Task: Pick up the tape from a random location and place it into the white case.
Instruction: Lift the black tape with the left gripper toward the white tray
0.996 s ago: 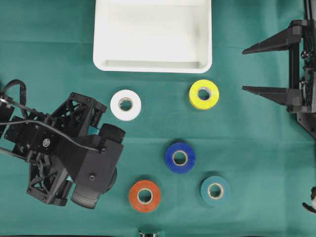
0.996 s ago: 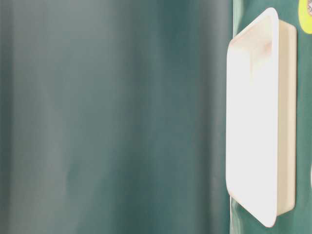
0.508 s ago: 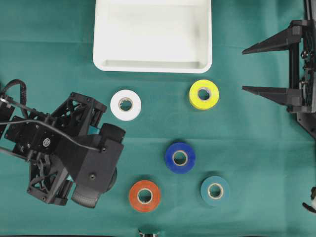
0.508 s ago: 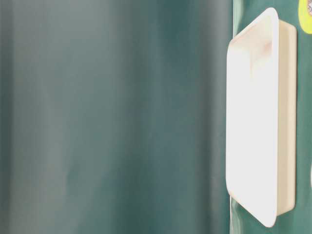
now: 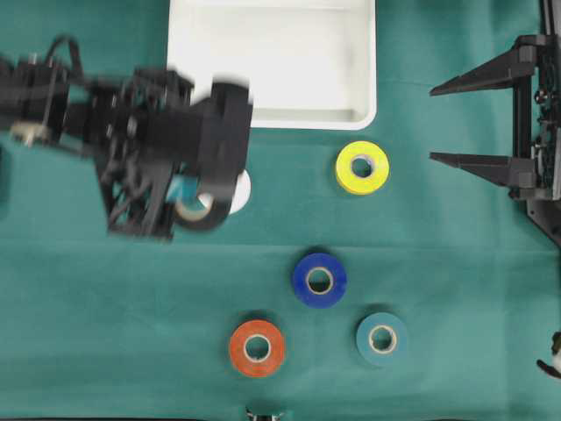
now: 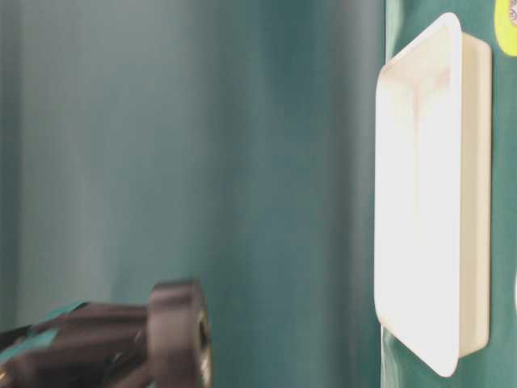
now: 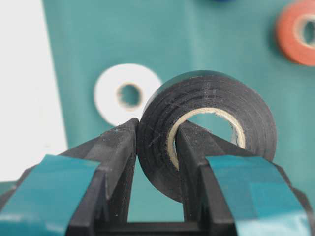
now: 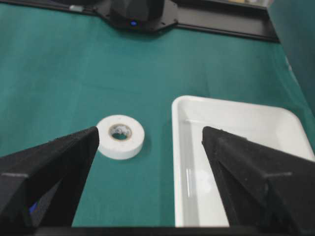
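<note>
Green table [image 5: 456,254] bears white case [image 5: 359,105], tape rolls [image 5: 320,281]

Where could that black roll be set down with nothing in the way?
The white case is bare inside. Cloth is also free left of the orange roll. There is room too among the blue, teal and yellow rolls.

Legible text, labels, brands, numbers, signs: none in any view; tape rolls, white case, green cloth and both arms carry no readable marking.
</note>
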Robot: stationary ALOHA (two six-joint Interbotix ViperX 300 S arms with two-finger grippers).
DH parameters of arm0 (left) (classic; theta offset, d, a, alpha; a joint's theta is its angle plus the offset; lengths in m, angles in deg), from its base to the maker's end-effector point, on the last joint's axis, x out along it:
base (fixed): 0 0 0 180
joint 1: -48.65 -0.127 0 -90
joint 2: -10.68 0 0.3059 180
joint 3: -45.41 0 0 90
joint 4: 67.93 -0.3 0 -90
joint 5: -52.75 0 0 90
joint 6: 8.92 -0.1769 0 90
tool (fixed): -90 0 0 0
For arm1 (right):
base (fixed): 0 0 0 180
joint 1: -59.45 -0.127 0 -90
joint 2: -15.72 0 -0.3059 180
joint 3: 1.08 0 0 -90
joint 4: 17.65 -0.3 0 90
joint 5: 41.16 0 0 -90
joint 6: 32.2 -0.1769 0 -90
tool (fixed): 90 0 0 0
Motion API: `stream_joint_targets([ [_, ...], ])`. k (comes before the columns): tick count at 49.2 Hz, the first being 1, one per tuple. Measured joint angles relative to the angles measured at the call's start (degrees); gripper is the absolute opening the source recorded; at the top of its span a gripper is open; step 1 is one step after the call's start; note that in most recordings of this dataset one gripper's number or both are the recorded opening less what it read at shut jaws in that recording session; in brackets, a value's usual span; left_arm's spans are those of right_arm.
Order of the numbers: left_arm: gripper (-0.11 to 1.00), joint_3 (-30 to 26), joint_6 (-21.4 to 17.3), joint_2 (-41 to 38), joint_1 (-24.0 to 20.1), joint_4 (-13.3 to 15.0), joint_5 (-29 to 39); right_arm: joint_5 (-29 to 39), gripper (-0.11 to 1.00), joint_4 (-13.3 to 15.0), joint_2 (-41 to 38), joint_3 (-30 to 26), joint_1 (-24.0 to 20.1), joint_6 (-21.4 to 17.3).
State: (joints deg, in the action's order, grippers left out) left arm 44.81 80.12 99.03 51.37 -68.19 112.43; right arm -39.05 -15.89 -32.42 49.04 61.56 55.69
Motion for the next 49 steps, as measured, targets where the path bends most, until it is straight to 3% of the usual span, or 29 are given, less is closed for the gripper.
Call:
stream_joint_targets([
  [20, 0.19, 2.29, -0.62, 1.93, -13.8, 0.0, -0.35, 0.79, 0.92, 0.26, 0.0, 0.0, 0.0, 0.0],
  [31, 0.19, 4.48, -2.99, 3.78, -20.57, -0.09, -0.44, 0.79, 0.92, 0.7, 0.0, -0.09, 0.0, 0.0],
  [49, 0.19, 5.36, -3.52, 4.83, -22.06, 0.0, -1.49, 0.79, 0.92, 0.7, 0.0, 0.0, 0.0, 0.0],
])
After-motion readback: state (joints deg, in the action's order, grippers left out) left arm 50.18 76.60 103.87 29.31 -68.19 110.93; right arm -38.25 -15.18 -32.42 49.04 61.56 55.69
